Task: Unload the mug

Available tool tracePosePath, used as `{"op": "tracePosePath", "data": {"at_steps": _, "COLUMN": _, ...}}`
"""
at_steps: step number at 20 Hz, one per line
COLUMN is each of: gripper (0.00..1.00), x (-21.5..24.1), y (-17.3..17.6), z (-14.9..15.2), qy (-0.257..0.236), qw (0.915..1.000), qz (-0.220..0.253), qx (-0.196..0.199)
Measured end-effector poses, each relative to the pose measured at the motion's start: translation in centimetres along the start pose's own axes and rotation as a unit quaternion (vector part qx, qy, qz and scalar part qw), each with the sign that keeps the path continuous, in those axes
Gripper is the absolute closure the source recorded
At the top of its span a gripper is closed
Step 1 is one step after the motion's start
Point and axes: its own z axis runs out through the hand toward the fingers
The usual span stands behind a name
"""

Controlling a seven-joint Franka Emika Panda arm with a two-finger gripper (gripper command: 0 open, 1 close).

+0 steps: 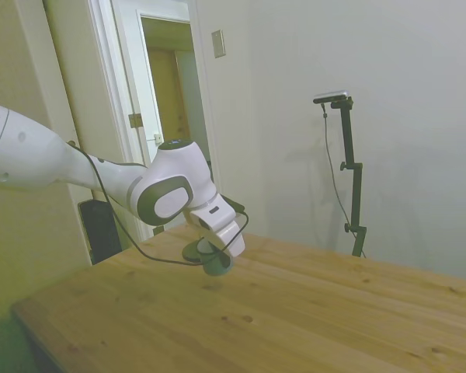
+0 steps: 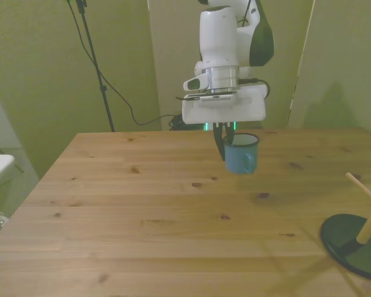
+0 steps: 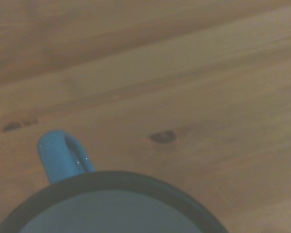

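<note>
My side camera stands off one table corner, looking across the wooden table (image 1: 311, 311) toward a wall and doorway. My front camera looks down its length from higher. Both share the mug (image 2: 240, 154), which my wrist camera sees close from above.

The mug (image 2: 241, 156) hangs under the claw (image 2: 224, 141) above the table (image 2: 142, 229); peg stand (image 2: 357, 238) at the front view's right

wrist cam: mug rim and handle over bare wood

mug (image 3: 111, 204) fills the lower edge of frame, cropped. dark rim, pale grey-blue inside. blue handle (image 3: 62, 156) sticks out from the rim over the wooden table (image 3: 194, 73). dark knot (image 3: 163, 137) in the plank near the handle. soft focus.
</note>
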Motion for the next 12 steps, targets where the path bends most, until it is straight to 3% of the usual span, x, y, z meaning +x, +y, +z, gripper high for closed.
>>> {"op": "tracePosePath", "data": {"at_steps": 12, "gripper": 1.00, "x": -0.8, "y": 2.4, "z": 5.5, "qy": -0.022, "qw": 0.9960, "qz": -0.017, "qx": -0.084}}
